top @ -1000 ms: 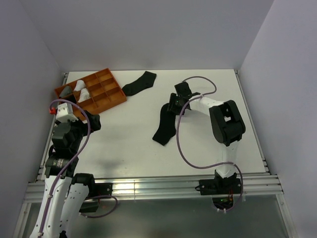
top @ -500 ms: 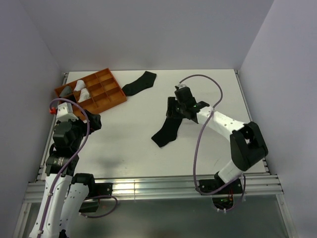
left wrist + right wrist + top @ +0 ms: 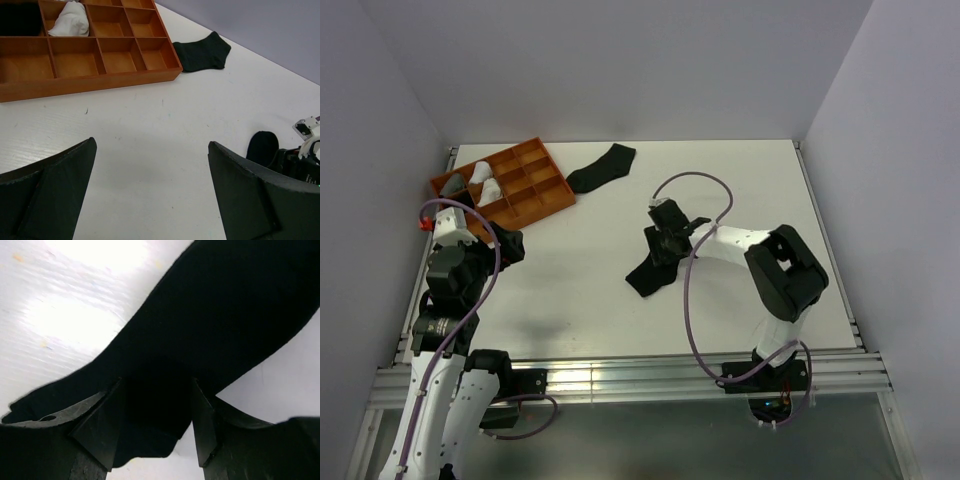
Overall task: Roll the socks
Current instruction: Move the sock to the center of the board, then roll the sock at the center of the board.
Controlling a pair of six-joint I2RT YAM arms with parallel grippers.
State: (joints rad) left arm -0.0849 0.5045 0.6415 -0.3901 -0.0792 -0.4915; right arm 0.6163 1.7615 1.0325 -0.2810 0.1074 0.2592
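Has drawn the upper end of the black sock [image 3: 646, 276] back over itself on the middle of the worktop [image 3: 570, 270], right fingers [image 3: 95, 440] part open on the fabric, left fingers [image 3: 50, 200] wide and empty: rolling seemingly begun.

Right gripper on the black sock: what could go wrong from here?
1. The sock fills the gap in the right gripper, black on black, so the hold cannot be confirmed; it may slip out.
2. The left gripper is open and far off by the tray, so nothing pins the sock; it may slide on the table instead of rolling.
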